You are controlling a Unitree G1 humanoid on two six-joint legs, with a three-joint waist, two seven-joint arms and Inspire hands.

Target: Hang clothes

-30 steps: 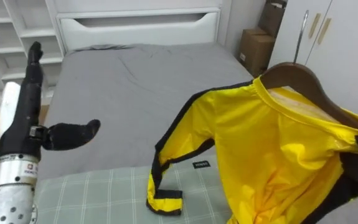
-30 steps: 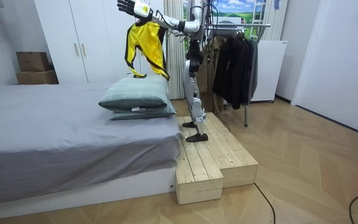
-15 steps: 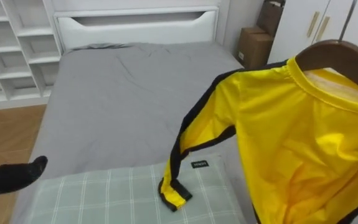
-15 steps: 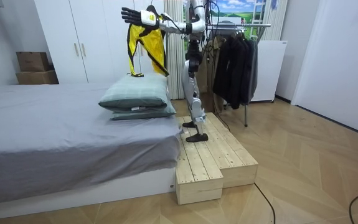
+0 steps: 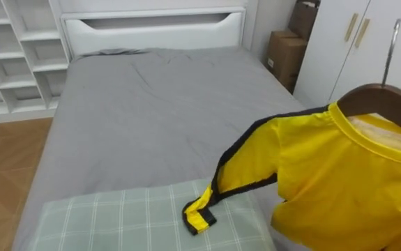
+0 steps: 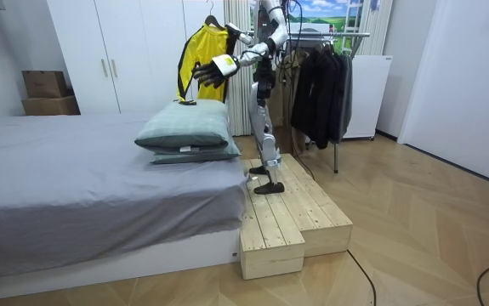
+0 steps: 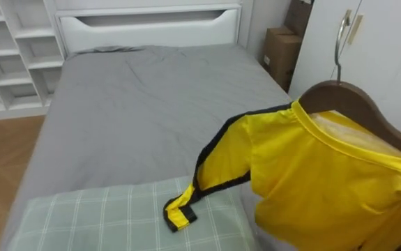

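Room view: left robot hand point(image 6: 207, 73), spread, hovers beside yellow jacket point(image 6: 195, 53) on wooden hanger point(image 5: 381, 97).

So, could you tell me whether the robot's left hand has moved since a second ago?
Yes: in the room view the left hand has dropped towards the pillow, now before the yellow jacket.

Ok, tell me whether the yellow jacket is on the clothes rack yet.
No, the yellow jacket hangs on its hanger over the pillow, apart from the clothes rack.
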